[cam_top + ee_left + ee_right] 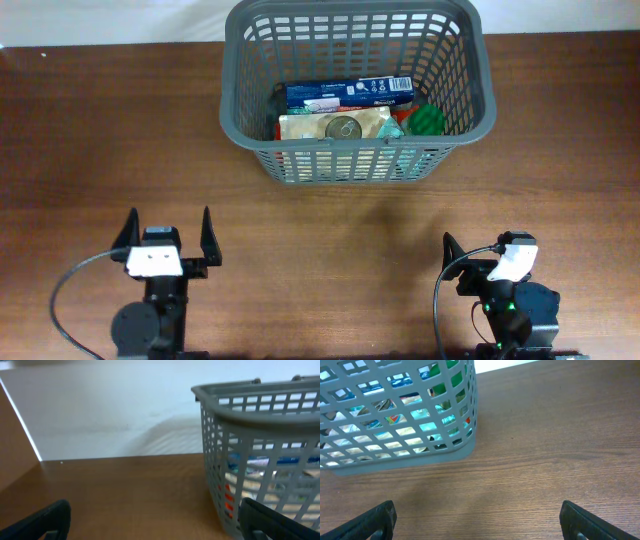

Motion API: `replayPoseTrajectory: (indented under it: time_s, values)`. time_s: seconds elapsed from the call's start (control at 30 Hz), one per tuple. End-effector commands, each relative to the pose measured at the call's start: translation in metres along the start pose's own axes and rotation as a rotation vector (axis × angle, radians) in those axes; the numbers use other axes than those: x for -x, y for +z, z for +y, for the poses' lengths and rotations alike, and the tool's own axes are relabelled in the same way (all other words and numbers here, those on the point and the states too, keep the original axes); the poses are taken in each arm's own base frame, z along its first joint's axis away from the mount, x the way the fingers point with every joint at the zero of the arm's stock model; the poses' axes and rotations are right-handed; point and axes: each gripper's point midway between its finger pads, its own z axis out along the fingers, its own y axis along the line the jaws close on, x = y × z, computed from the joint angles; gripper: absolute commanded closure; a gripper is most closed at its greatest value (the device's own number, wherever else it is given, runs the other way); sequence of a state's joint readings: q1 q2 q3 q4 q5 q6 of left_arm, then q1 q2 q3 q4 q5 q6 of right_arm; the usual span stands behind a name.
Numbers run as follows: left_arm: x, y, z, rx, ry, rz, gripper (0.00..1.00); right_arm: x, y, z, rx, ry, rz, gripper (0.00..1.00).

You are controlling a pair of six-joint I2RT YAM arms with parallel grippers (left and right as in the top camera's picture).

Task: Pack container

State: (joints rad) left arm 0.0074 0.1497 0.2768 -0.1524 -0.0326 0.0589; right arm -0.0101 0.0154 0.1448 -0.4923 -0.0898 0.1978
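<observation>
Left tool [168, 222] sits at the near edge of the counter [100, 130]. Its two black fingers [207, 228] are spread wide apart, holding nothing and touching nothing. Right tool [477, 522] sits at the near edge on the other side. Its fingers [592, 521] are likewise wide apart over bare wood, with nothing between them. From overhead only one of its fingers shows clearly, but its wrist view shows both.

The basket [232, 95] stands upright at the far middle of the counter, well apart from both tools. In the left wrist view it fills the right side, with a white wall [125, 410] behind the counter. In the right wrist view its near corner fills the upper left.

Inside, a blue packet [350, 94] lies along the far side. A tan pouch [305, 128] lies just in front of it, and a green pack [427, 118] lies to the pouch's right. A round grey disc [343, 127] shows on the pouch; whether it is a separate thing cannot be told.
</observation>
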Motion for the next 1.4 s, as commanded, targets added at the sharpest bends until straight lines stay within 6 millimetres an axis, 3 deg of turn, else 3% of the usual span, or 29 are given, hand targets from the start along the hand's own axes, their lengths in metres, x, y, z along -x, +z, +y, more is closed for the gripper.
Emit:
replayPoseTrajectory:
  time_s: [0.0, 0.5, 0.7, 1.37]
  values:
    - [-0.013, -0.002, -0.003, -0.014, -0.007, -0.017, 0.01, 0.000, 0.000, -0.001, -0.006, -0.013, -0.008, 0.01]
    - [-0.044, 0.000, -0.005, -0.014, -0.006, 0.001, 0.01, 0.000, 0.000, -0.001, -0.006, -0.013, -0.008, 0.01]
    - [-0.080, 0.006, -0.008, -0.019, -0.004, 0.072, 0.01, 0.000, 0.000, -0.001, -0.006, -0.013, -0.008, 0.01]
    - [-0.080, 0.007, -0.008, -0.018, -0.005, 0.062, 0.01, 0.000, 0.000, -0.001, -0.006, -0.013, -0.008, 0.01]
